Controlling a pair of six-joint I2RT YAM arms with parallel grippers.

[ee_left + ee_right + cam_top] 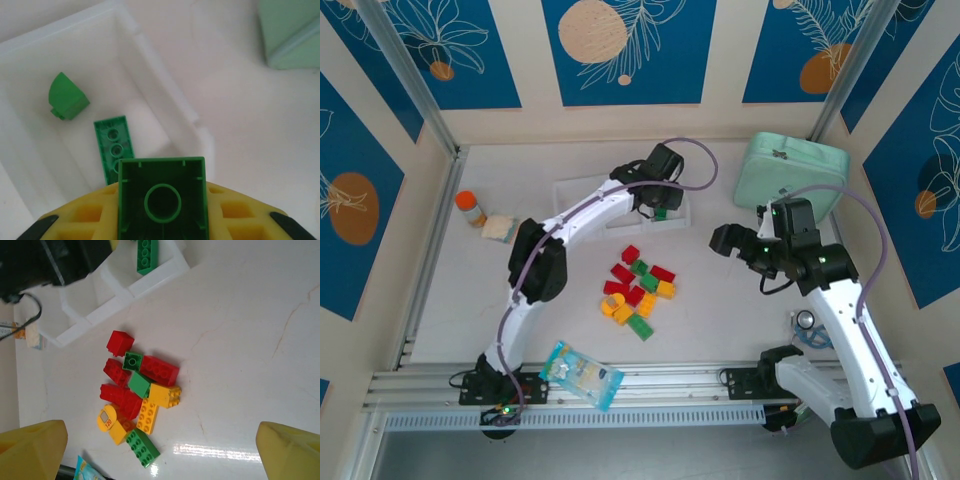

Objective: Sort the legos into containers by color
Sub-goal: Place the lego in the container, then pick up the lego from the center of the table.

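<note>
White tabletop point(720, 320): left claw point(161, 222) grips a green lego point(161, 197) over a container point(152, 62); right claw point(160, 452) gapes wide.

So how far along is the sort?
Early. Done: a curved green piece and a flat green plate lie in one bin. In hand: the left end effector holds another green brick above that bin. Left: the pile of red, yellow and green bricks on the table. The right end effector is open and holds nothing.
</note>
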